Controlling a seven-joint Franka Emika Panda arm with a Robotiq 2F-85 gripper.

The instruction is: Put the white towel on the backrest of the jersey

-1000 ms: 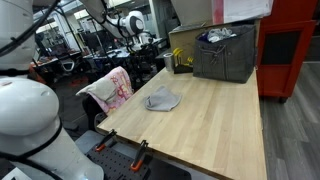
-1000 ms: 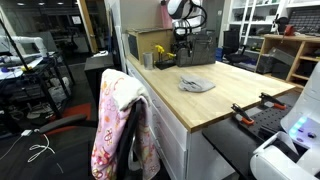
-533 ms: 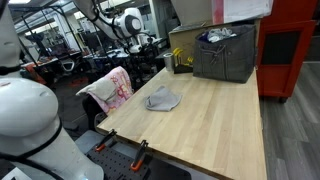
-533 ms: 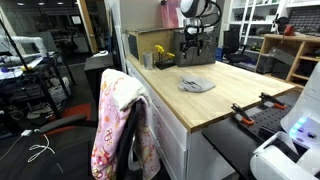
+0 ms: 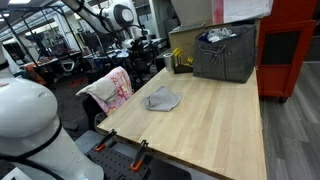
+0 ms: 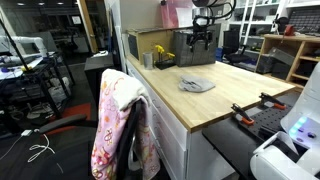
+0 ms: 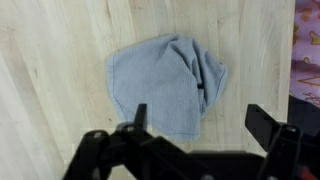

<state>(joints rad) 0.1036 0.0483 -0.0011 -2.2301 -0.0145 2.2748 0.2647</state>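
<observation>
Hovering well above the grey towel [image 5: 162, 98], the end effector [image 5: 140, 44] hangs in the air with its fingers pointing down; it touches nothing. In the wrist view the end effector [image 7: 200, 112] has its two dark fingers [image 7: 140, 112] spread wide, open and empty, with the towel [image 7: 165, 85] lying directly below them.

The towel [image 6: 197, 85] lies crumpled in a loose, flattened heap on the light wooden table [image 5: 215, 125], bunched into folds along one side. It rests close to the table edge that faces the chair.

Just beside the towel, off that table [image 6: 228, 100] edge, the pink patterned jersey [image 5: 116, 88] hangs over the backrest of a chair; the towel and the jersey are apart, not touching. In an exterior view the jersey [image 6: 120, 125] drapes far down the chair's back. A strip of its pink cloth [image 7: 308, 60] shows at the border of the wrist view, next to the towel.

Beyond the towel, at the far end of the table [image 7: 50, 60], stands a grey fabric tote [image 5: 225, 55].
</observation>
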